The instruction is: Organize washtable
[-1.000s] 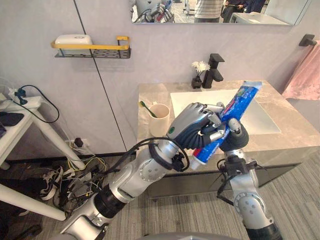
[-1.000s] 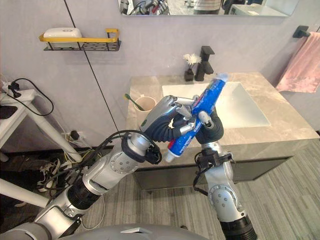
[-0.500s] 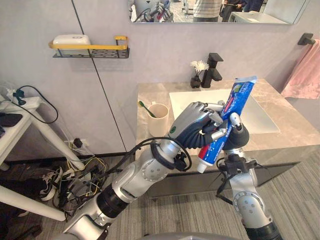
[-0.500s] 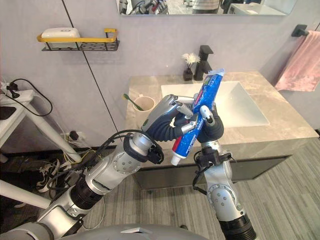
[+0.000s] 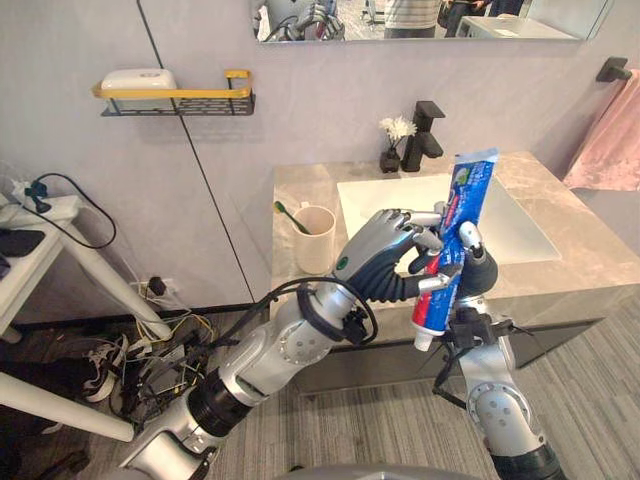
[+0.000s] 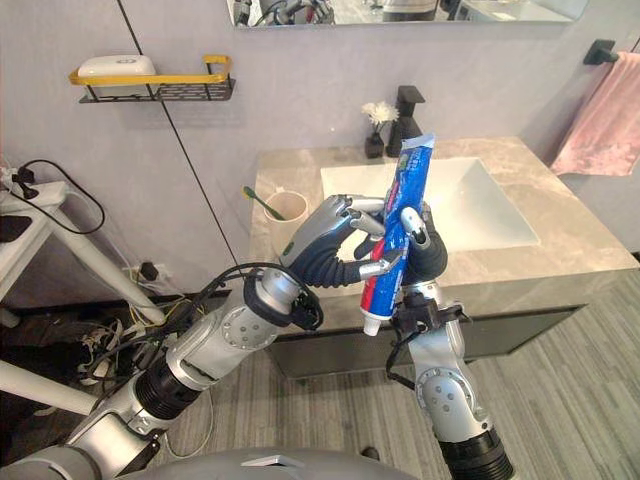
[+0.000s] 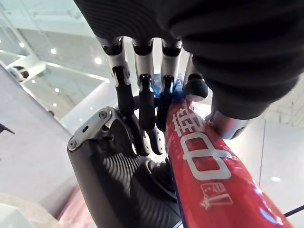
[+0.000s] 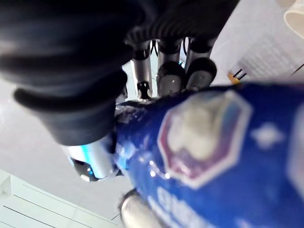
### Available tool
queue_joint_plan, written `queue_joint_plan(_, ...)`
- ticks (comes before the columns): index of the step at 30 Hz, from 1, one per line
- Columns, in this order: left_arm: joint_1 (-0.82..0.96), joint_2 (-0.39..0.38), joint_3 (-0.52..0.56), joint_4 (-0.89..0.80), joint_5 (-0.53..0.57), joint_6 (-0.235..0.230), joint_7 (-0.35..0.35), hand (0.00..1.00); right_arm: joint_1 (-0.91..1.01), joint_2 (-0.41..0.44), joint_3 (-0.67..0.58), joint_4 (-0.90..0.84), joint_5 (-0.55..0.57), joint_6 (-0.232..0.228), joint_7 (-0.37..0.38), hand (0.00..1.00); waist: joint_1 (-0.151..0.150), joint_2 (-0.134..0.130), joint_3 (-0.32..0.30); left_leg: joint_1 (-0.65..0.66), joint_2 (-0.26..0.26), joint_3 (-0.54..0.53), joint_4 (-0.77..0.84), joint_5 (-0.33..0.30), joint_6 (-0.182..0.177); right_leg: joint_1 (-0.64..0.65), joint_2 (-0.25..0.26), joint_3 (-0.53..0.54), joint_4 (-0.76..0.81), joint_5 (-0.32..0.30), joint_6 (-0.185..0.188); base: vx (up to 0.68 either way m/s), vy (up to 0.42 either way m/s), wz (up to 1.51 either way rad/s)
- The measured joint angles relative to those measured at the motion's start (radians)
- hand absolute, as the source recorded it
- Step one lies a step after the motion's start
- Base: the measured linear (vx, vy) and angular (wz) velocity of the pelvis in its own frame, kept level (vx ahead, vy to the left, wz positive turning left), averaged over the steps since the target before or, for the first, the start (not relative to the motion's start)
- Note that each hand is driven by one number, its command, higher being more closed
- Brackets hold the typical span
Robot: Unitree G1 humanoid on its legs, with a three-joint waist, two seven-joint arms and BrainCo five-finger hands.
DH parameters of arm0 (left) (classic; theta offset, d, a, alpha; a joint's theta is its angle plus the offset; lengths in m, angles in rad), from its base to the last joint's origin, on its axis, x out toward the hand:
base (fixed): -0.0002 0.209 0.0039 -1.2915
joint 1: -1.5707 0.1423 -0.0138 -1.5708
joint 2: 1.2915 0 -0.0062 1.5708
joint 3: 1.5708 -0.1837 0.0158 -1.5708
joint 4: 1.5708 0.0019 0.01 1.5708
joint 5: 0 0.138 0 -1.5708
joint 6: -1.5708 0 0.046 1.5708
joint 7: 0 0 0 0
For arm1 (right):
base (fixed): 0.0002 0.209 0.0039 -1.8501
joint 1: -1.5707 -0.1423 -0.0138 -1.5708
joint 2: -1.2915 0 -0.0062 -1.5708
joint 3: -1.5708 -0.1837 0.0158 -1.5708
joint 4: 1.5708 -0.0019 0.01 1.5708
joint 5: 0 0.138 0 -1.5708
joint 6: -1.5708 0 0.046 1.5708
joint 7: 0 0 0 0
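A blue and red toothpaste tube [image 5: 455,235] stands nearly upright in front of the washtable's front edge, cap end down. My right hand [image 5: 477,272] is shut around its middle from the right. My left hand [image 5: 375,262] is beside the tube on its left, fingers [image 7: 142,95] stretched out and open, tips still near the tube [image 7: 204,161] and the right hand [image 7: 109,180]. The right wrist view has the tube [image 8: 213,156] pressed against that hand's curled fingers [image 8: 166,71].
On the stone counter [image 5: 300,190] a beige cup [image 5: 317,238] holds a green toothbrush [image 5: 290,213]. The white sink basin [image 5: 520,225], black faucet [image 5: 425,135] and small flower vase [image 5: 393,158] lie behind. A yellow wall shelf [image 5: 175,95] carries soap; a pink towel [image 5: 610,130] hangs right.
The tube has swung from a slant to nearly upright. My left hand's fingers have uncurled off it, and the right hand keeps its hold.
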Motion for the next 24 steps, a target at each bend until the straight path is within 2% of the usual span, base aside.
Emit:
queue_joint_plan(17, 0.070, 0.027, 0.116, -0.038, 0.057, -0.035, -0.065, 0.00, 0.000, 0.005, -0.007, 0.000, -0.023, 0.061, -0.001, 1.00, 0.005, 0.007, 0.006, 0.015, 0.001, 0.000, -0.006, -0.002, 0.002, 0.011, 0.006, -0.003, 0.000, -0.002, -0.002, 0.00, 0.000, 0.00)
queue_joint_plan(24, 0.081, 0.027, 0.138, -0.039, 0.060, -0.054, -0.076, 0.00, 0.000, 0.007, -0.006, 0.001, -0.040, 0.063, -0.001, 1.00, 0.010, 0.011, 0.027, 0.019, 0.001, 0.000, -0.018, -0.001, 0.002, 0.010, 0.007, -0.006, 0.000, -0.002, -0.002, 0.00, 0.000, 0.00)
